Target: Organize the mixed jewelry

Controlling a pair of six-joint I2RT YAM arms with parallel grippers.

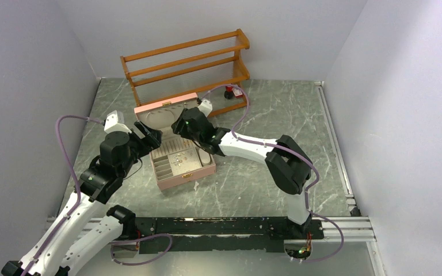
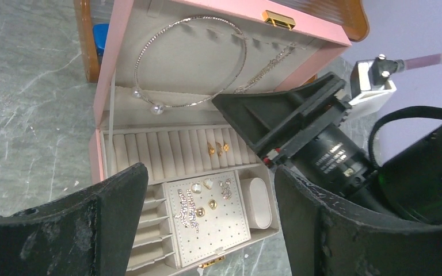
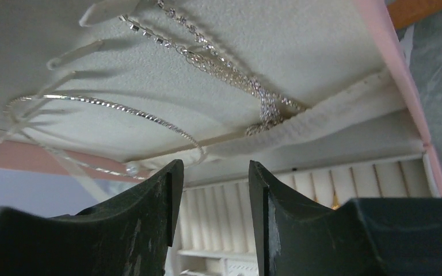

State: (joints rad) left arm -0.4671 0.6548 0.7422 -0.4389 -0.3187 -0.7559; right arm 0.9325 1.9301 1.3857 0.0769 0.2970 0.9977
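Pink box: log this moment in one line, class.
pink box: open | left gripper: open, empty | right gripper: open, empty, facing necklaces | earrings: inside box

Grey marbled table (image 1: 266,193), open pink jewellery box (image 1: 178,179) mid-table, wooden rack (image 1: 243,57) at the back, small red-capped bottle (image 1: 228,92) beside it
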